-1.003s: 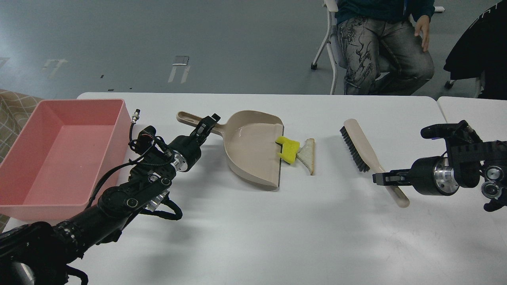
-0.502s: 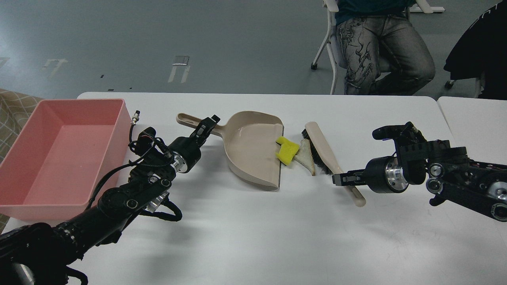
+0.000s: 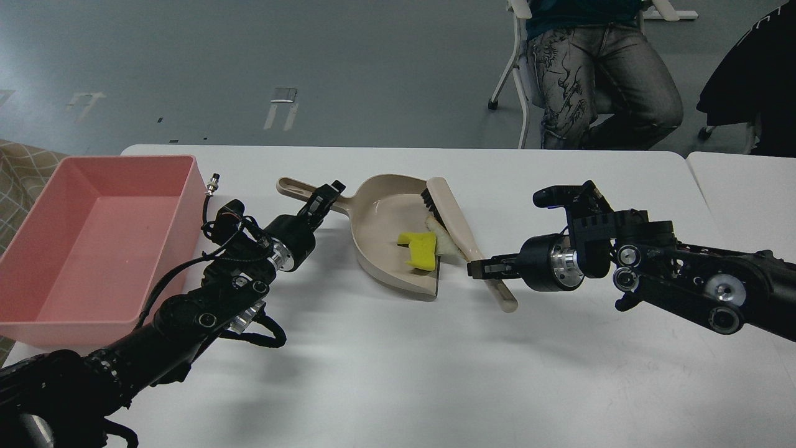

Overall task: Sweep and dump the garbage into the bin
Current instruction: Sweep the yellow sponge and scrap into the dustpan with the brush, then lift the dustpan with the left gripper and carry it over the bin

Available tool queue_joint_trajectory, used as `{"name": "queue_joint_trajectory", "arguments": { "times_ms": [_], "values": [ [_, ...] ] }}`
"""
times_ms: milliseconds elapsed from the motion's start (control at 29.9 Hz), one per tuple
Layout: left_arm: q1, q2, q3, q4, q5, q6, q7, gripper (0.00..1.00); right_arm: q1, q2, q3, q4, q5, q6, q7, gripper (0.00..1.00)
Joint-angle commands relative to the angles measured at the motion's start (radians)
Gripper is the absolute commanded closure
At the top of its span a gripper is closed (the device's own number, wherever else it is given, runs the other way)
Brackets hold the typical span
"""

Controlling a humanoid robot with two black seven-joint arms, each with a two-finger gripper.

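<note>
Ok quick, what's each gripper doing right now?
Left gripper: closed on the dustpan handle.
Right gripper: closed on the brush handle, bristles at the dustpan's mouth against the garbage.

A white table (image 3: 398,373) is seen over a grey floor (image 3: 249,68). A second table (image 3: 746,180) is placed just right of it. A seated person (image 3: 597,68) in patterned jeans is seen behind, on a white chair (image 3: 513,74). A patterned cloth (image 3: 22,168) is seen at far left.

Head-height view, angled down over table (image 3: 398,373)
</note>
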Motion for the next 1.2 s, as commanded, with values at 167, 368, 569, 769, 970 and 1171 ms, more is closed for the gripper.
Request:
{"name": "queue_joint_trajectory", "arguments": {
  "times_ms": [167,368,569,769,970,1171],
  "values": [
    [0.001,0.001,0.000,-0.014,-0.002,0.000,0.000,1.00,0.000,0.036,0.054,-0.006,0.014,0.001,0.000,1.00],
    [-0.006,0.010,0.000,-0.014,-0.003,-0.008,0.002,1.00,0.014,0.029,0.084,0.000,0.015,0.010,0.000,1.00],
    [-0.006,0.019,-0.007,-0.014,-0.026,-0.048,0.002,1.00,0.018,-0.013,0.132,0.009,0.021,0.035,0.000,1.00],
    [-0.005,0.034,-0.015,-0.014,-0.182,-0.117,0.005,1.00,0.018,-0.072,0.204,0.015,0.021,0.057,0.000,1.00],
    [-0.012,0.068,-0.018,-0.012,-0.337,-0.180,0.011,1.00,0.006,-0.143,0.216,0.018,0.021,0.057,0.009,1.00],
    [-0.052,0.114,-0.021,-0.014,-0.354,-0.201,0.012,1.00,0.002,-0.249,0.218,0.033,0.031,0.057,0.017,1.00]
  ]
}}
